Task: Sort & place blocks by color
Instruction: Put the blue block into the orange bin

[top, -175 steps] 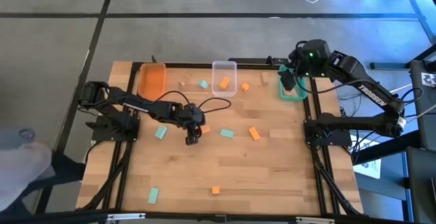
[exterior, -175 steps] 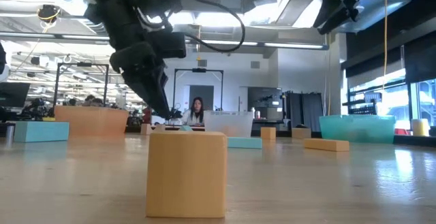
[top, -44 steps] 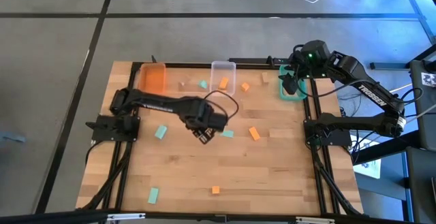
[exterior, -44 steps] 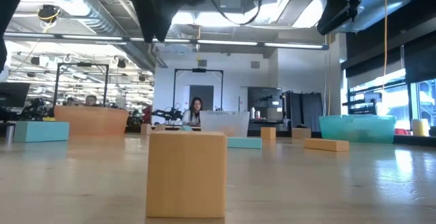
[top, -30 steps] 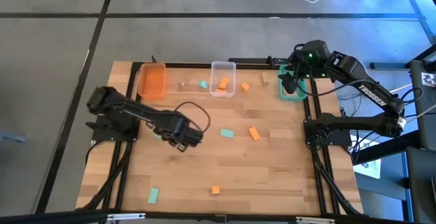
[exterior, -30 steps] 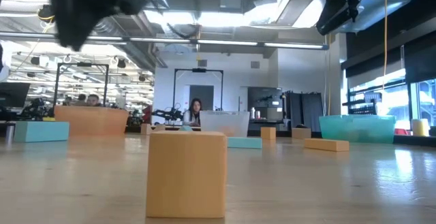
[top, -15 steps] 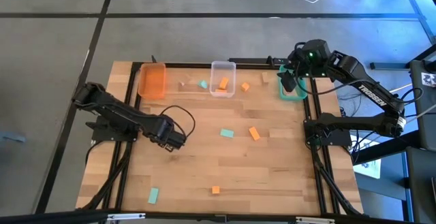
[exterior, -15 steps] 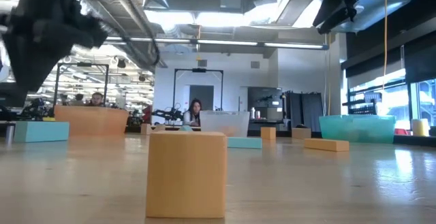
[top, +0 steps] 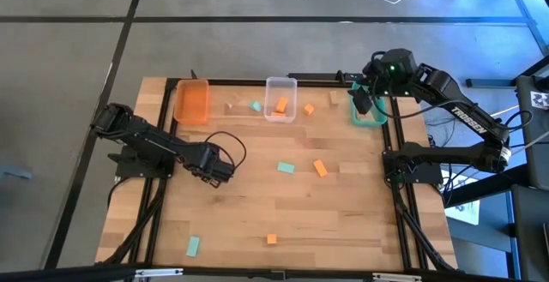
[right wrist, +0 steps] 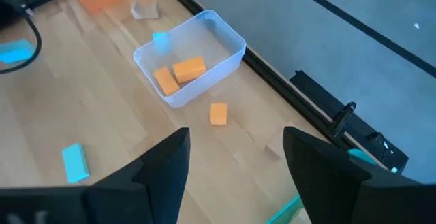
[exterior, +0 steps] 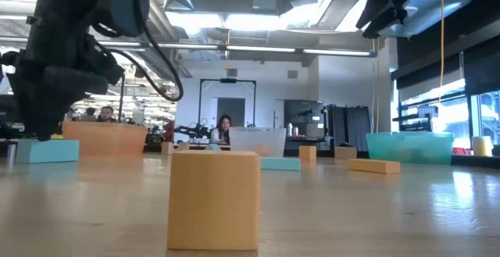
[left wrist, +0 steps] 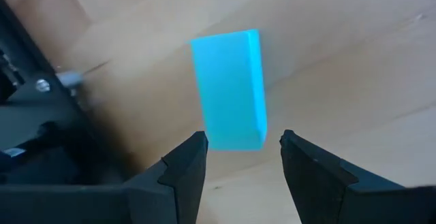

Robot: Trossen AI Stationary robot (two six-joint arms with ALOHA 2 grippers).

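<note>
My left gripper hangs open close over a mint green block that lies flat on the table near the left edge. Its fingertips stand on either side of the block's near end without touching it. In the low view the gripper is just above that block. My right gripper waits open over the teal bin at the far right corner. Other blocks lie flat: mint, orange, orange, mint.
An orange bin and a clear bin holding orange blocks stand along the far edge. Loose blocks lie between them and beside the clear bin. The left arm's frame rail runs close beside the mint block.
My left gripper has moved from nearer the table's middle toward the left edge and come down over the mint block there, staying open. The right arm has kept still, and one more orange block is now in the clear bin.
</note>
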